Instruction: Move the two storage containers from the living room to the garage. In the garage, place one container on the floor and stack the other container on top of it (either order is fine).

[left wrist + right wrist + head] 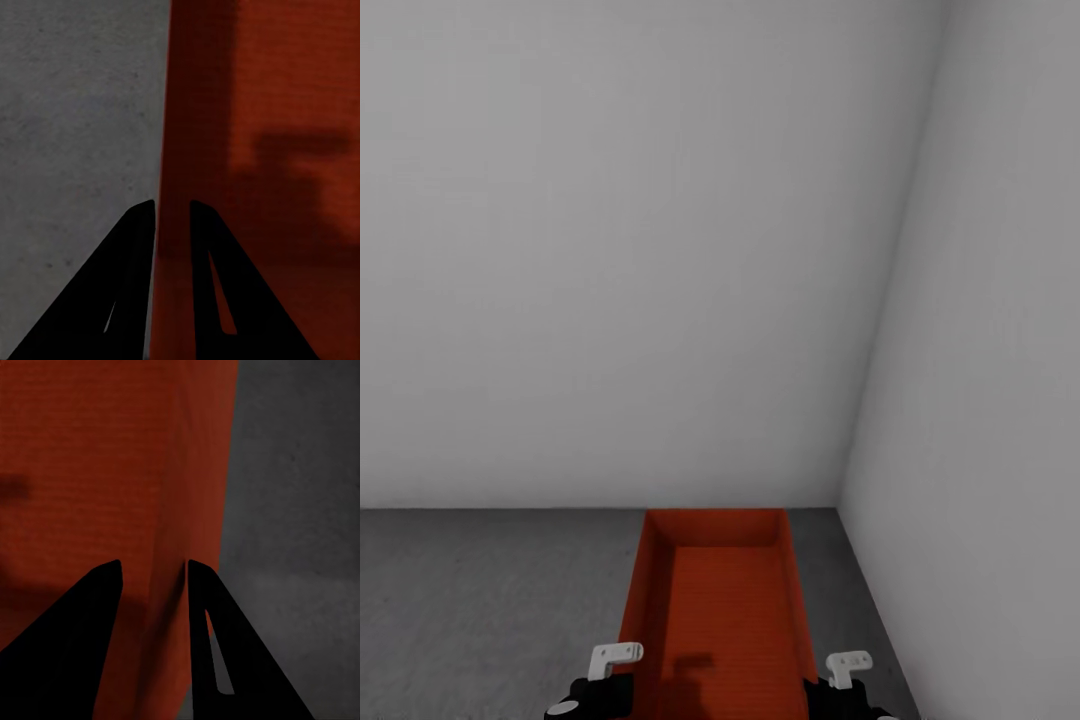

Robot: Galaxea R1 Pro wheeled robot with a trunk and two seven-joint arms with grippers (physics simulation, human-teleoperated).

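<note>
- Left gripper (172, 214): black fingers straddle the long side wall of the storage container (715, 610), one finger outside over the floor, one inside the bin. Wall sits in the narrow gap between them; cannot tell for certain that the pads press on it.
- Right gripper (150, 574): at the opposite long wall, but both fingertips on the bin's inner side. Gap somewhat wider here, with the orange wall's rim passing behind the right finger; contact also not resolvable.
- Back wall (630, 250): plain white, takes up most of the upper and middle frame in the head view.
- Side wall (990, 400): plain white, right of frame, meeting the back wall in a vertical corner line at centre right.
- Floor (480, 610): dark grey, speckled, lower left and a thin strip at lower right, between the bin and the side wall.
- Storage container: orange-red, lidless, lower centre of frame, long axis pointing away toward the back wall; far end just short of the wall base. Interior holds only a dark shadow near the bottom edge. Whether it rests on the floor or is held just above it, cannot tell.
- White brackets (615, 658) on the arms: bottom edge of the head view, one either side of the bin.
</note>
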